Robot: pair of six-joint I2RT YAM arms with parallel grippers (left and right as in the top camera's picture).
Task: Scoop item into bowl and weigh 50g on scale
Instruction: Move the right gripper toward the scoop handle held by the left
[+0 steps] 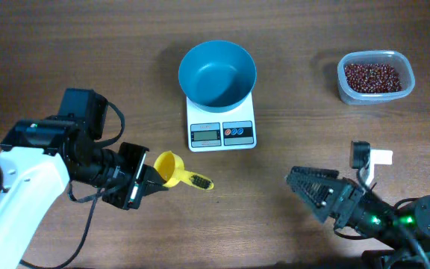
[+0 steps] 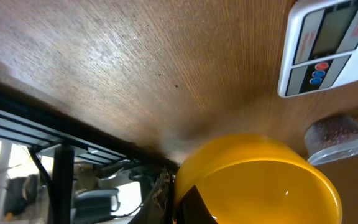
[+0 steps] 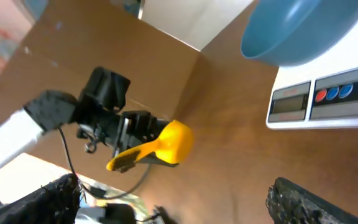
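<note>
The teal bowl (image 1: 216, 71) (image 3: 297, 31) stands empty on the white scale (image 1: 221, 133) (image 2: 328, 43) (image 3: 328, 99) at the table's middle back. Reddish-brown beans (image 1: 374, 76) fill a clear tub (image 1: 346, 88) (image 2: 337, 134) at the back right. My left gripper (image 1: 151, 179) is shut on the cup wall of a yellow scoop (image 1: 172, 168) (image 2: 260, 180) (image 3: 166, 144), left of and in front of the scale, with the handle pointing right. My right gripper (image 1: 312, 190) (image 3: 185, 205) stands open and holds nothing at the front right, its fingers (image 3: 316, 202) wide apart.
The brown wooden table (image 1: 297, 45) carries everything. A small white-and-black piece (image 1: 370, 155) is part of the right arm, in front of the bean tub. The table's left edge with a dark metal frame (image 2: 55, 124) below it shows in the left wrist view.
</note>
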